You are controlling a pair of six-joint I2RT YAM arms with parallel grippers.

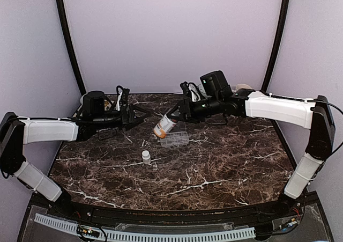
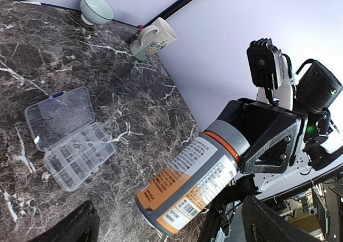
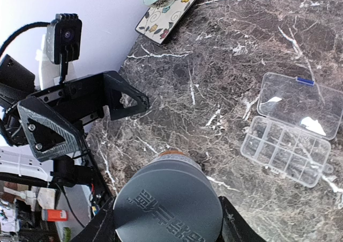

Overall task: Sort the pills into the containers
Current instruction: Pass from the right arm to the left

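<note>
An amber bottle [image 1: 164,126] with a grey cap and a white label hangs tilted above the marble table. My right gripper [image 1: 181,113] is shut on its cap [image 3: 169,202], one finger [image 3: 99,228] pressed to each side. The bottle's base [image 2: 161,210] points down toward the left arm. The clear organiser box [image 1: 176,140] lies open on the table just right of the bottle, its containers [image 3: 284,153] beside the flat lid [image 3: 303,100]. My left gripper [image 1: 140,115] is open wide a little left of the bottle, holding nothing. No pills are in view.
A tiny white bottle [image 1: 146,156] stands upright in front of the organiser. At the back wall are a green bowl [image 2: 96,8], a mug [image 2: 155,38] and a flowered plate [image 3: 179,6] with a cup on it.
</note>
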